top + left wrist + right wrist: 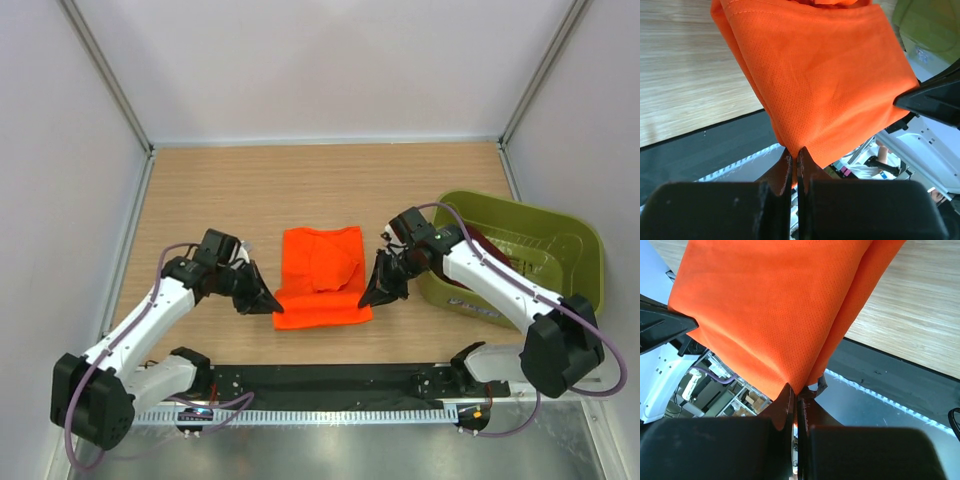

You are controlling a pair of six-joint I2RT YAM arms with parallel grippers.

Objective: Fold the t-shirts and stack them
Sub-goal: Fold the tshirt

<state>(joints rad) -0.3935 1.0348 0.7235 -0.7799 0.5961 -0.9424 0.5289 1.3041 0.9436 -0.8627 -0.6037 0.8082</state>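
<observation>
The bright orange t-shirt (pixel 320 277) lies partly folded in the middle of the table, its near edge lifted. My left gripper (pixel 272 303) is shut on the shirt's near left corner; in the left wrist view the orange cloth (pixel 820 80) runs into the closed left gripper (pixel 796 152). My right gripper (pixel 366 298) is shut on the near right corner, where the orange cloth (pixel 775 310) is pinched in the closed right gripper (pixel 796 392). A dark maroon shirt (pixel 482 247) shows in the tub behind the right arm, mostly hidden.
An olive-green plastic tub (pixel 560 250) stands at the right of the wooden table (pixel 220 190). A black strip (pixel 330 378) runs along the near edge by the arm bases. Pale walls enclose the left, back and right.
</observation>
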